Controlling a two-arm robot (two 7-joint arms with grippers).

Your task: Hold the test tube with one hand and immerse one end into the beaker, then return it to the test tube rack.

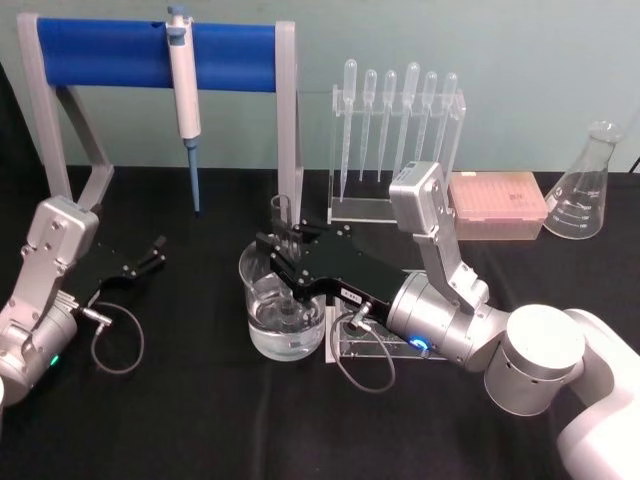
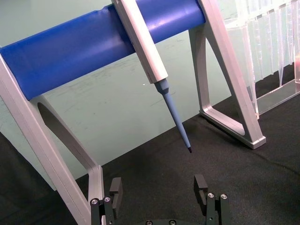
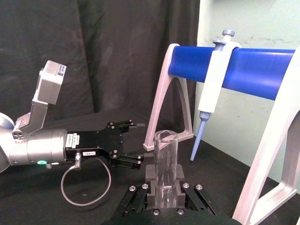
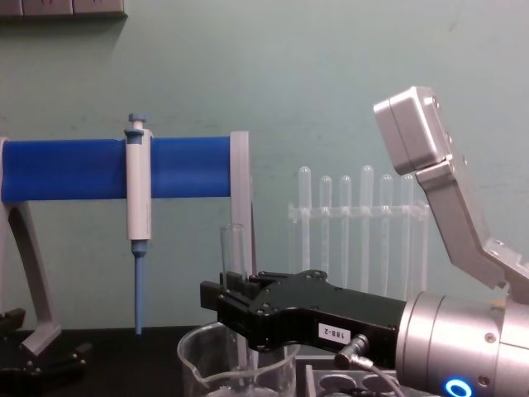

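Pale green wall point(image 1: 500, 50) runs across the top of the head view, plain and evenly lit. Black cloth point(image 1: 200, 420) covers the table through the whole lower part. Grey stand with a blue bar point(image 1: 110, 55) at upper left, in front of the wall. Right wrist view: black curtain point(image 3: 93, 56) hangs beside the green wall. Chest view, upper left corner: pale plates point(image 4: 62, 7) on the wall.

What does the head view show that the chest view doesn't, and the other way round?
Head view: flask, pink tip box, water in the beaker with the tube dipped in. Chest view: side-on, the tube upright, its rim above the right gripper. Both: right gripper shut on the tube over the beaker, left gripper parked at the left, pipettor on the blue stand, pipettes.
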